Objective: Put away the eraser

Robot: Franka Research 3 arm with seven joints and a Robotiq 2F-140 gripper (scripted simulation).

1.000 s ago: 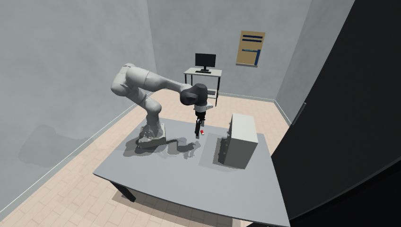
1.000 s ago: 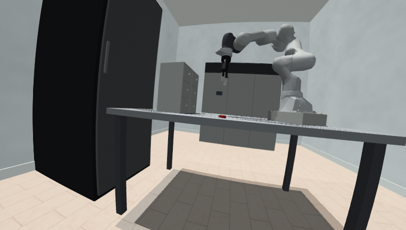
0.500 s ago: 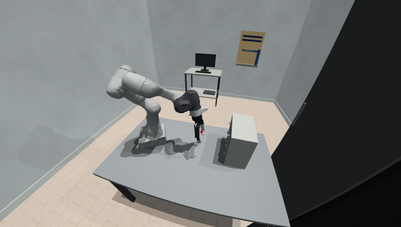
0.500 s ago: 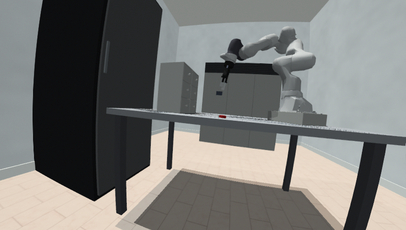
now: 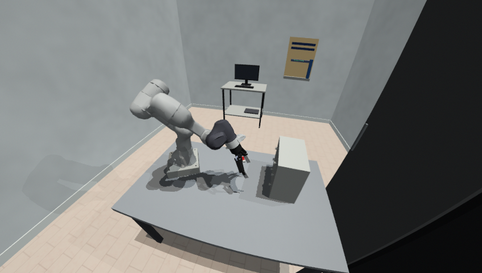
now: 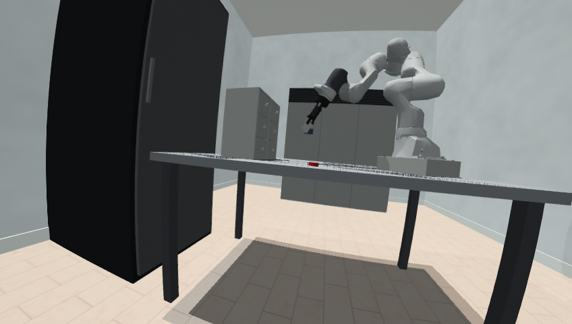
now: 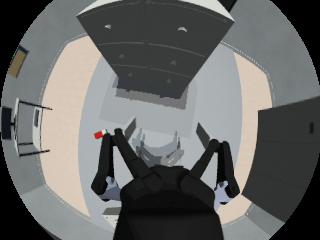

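Observation:
The small grey chest [image 5: 290, 168] stands on the table's right side, its drawer fronts facing my arm. All its drawers look pushed in in the side view [image 6: 268, 129] and the wrist view [image 7: 156, 43]. The red eraser [image 6: 313, 163] lies on the table between the chest and my base; it also shows in the wrist view [image 7: 98, 135] and partly behind my fingers in the overhead view [image 5: 242, 158]. My gripper [image 7: 166, 124] [image 6: 308, 128] [image 5: 242, 167] is open and empty, tilted toward the chest front, above the table. What the drawers hold is hidden.
My arm's base [image 5: 182, 165] is bolted at the table's far left. A tall black cabinet [image 6: 132, 132] stands beside the table behind the chest. A grey cabinet [image 6: 340, 148] stands beyond the table. A desk with a monitor [image 5: 245, 91] is far off.

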